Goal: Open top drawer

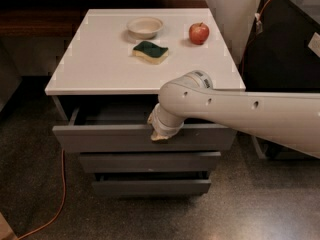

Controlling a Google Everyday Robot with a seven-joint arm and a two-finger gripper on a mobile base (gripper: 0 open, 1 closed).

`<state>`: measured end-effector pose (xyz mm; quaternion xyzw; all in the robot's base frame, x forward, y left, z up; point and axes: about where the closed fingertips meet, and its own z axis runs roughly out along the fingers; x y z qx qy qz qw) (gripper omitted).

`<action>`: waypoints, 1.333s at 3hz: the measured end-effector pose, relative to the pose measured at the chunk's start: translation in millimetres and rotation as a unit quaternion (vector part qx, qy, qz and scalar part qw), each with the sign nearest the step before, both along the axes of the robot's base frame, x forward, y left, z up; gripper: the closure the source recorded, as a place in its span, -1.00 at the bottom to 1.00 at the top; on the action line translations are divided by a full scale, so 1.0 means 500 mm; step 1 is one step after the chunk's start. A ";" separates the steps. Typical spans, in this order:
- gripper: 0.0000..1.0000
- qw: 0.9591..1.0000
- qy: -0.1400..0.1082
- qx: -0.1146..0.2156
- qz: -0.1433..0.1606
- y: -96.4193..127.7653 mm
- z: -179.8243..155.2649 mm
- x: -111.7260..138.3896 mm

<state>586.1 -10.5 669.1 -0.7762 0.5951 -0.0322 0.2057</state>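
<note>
The top drawer (110, 136) stands partway out from under the front edge of the white tabletop (100, 64), its dark interior showing behind the grey front. The gripper (161, 135) sits at the upper rim of that front, a little right of its middle, with a tan tip lying against the front face; whether the jaws are apart or clamped on the rim cannot be told. The pale arm (240, 109) reaches in from the right. Below, 2 narrower drawer fronts (150, 161) are closed. Near the tabletop's back edge rest a shallow bowl (144, 26) and a red apple (199, 33), with a green-and-yellow sponge (150, 51) just in front of the bowl.
</note>
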 end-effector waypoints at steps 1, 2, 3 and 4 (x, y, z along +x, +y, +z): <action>0.97 1.000 -0.002 0.003 -0.005 -0.002 0.006 -0.038; 1.00 1.000 0.004 0.012 -0.014 -0.005 0.005 -0.094; 1.00 0.999 0.015 0.022 -0.029 -0.014 -0.004 -0.175; 1.00 0.999 0.020 0.024 -0.034 -0.018 -0.004 -0.198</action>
